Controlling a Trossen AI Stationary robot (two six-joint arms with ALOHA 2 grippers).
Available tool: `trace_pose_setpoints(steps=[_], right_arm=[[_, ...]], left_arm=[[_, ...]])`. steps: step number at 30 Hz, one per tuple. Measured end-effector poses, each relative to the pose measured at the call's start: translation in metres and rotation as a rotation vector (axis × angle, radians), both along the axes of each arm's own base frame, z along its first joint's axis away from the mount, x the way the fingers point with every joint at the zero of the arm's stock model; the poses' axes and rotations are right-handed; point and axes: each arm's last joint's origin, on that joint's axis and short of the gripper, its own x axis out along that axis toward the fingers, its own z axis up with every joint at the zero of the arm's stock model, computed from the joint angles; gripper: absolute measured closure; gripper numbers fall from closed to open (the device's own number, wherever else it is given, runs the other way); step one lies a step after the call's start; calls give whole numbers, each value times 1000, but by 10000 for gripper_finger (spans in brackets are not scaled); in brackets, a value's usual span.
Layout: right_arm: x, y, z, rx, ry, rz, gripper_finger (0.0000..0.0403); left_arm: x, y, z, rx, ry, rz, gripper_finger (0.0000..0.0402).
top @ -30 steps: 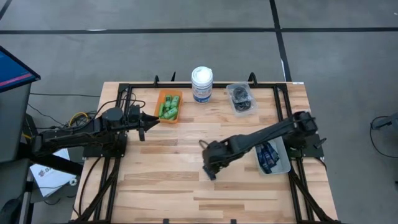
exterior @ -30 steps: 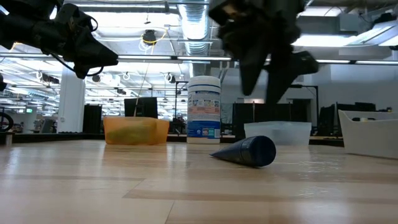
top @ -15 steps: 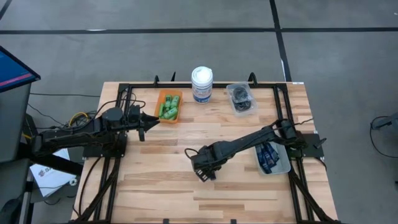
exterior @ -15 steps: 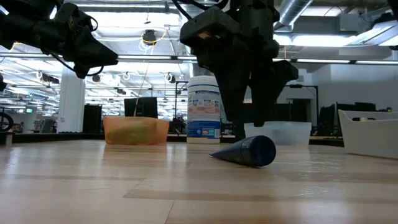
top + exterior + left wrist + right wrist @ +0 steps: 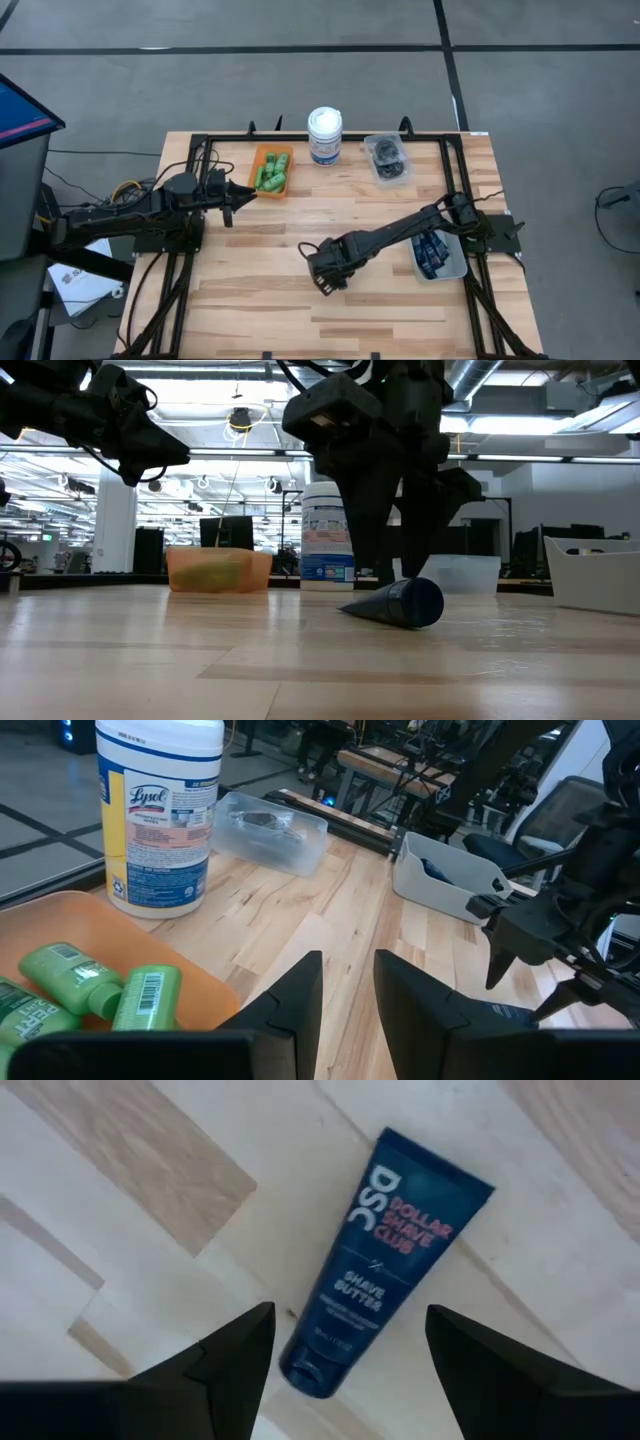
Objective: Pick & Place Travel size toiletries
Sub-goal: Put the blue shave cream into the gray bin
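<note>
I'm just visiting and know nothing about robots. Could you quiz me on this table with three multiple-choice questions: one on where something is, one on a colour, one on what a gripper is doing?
1. Where does the dark blue tube lie?
A. in the orange bin
B. bare on the wooden table
C. on top of the white canister

2. What colour are the little bottles in the orange bin?
A. green
B. red
C. white

3. How is the right gripper?
A. shut on the tube
B. open above the tube
C. inside the clear bin

Answers: 1 B, the tube rests on the table planks. 2 A, they are bright green. 3 B, its fingers stand apart on either side of the tube, not touching it.
</note>
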Motion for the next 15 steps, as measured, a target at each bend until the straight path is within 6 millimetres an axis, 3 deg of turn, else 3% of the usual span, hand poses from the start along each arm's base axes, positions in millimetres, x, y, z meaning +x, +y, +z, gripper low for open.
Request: trace_pose_setpoints(steps=[6,13,15], right_arm=[[1,0,0,1,-5,-8,152],[7,9,-32,34,41,10,152],[5,10,-31,41,62,13,153]], left_arm=[[0,0,0,0,0,0,312],[0,0,0,0,0,0,312],[0,0,0,0,1,0,312]])
